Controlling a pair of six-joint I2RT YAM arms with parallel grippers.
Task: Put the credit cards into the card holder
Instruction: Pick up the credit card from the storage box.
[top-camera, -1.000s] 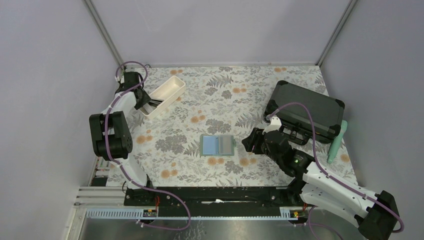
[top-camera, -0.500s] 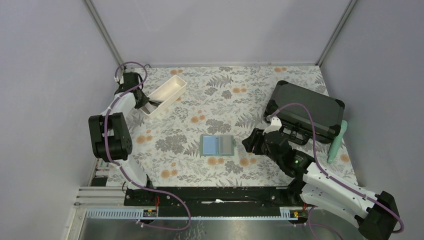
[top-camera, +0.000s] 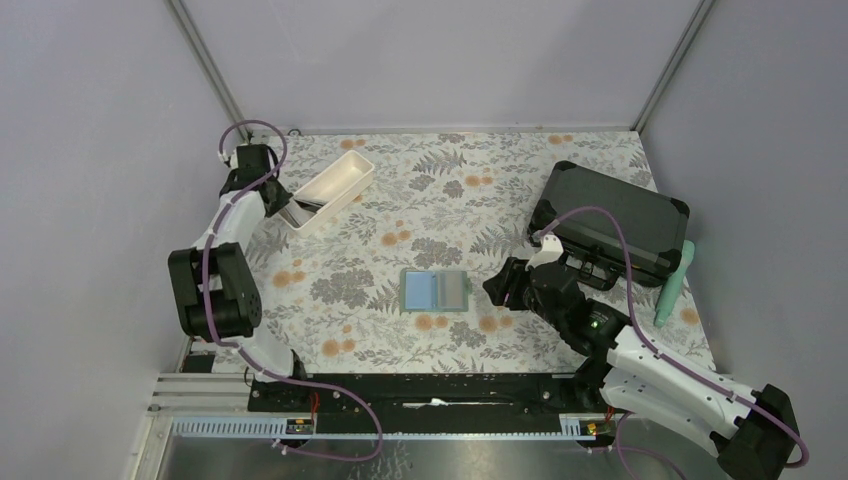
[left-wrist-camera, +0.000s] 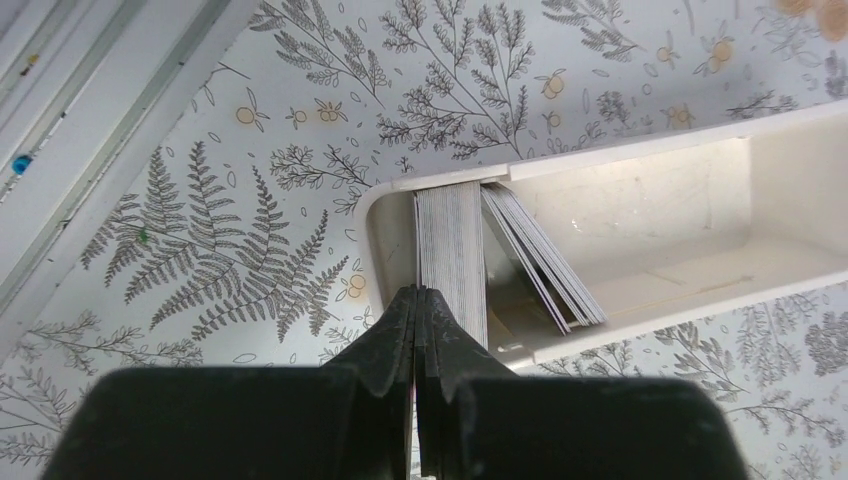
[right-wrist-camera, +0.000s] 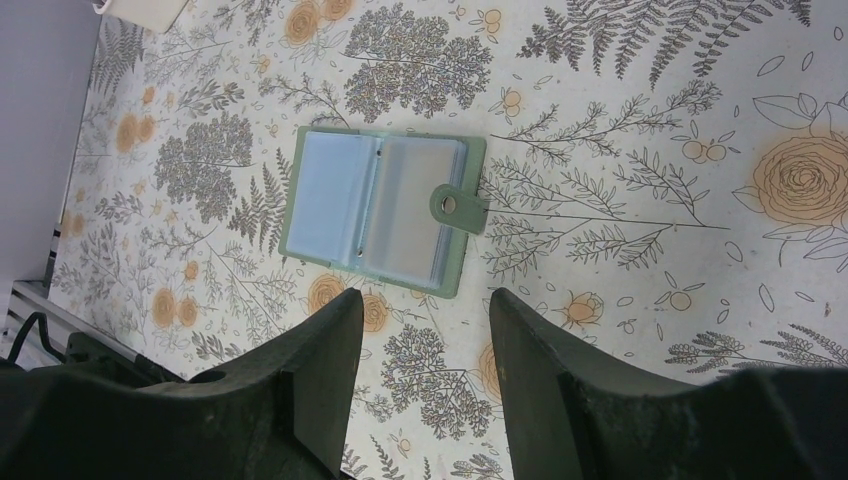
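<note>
L tool (left-wrist-camera: 418, 298) pinched shut, arm stretched far-left; R tool (right-wrist-camera: 425, 302) low, jaws apart.

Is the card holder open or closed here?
Open: the card holder lies spread flat, both pale translucent pocket pages facing up, its snap tab unfastened and sticking out past one edge.

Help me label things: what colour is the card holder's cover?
Sage green card holder, clearest in the right wrist view.
</note>
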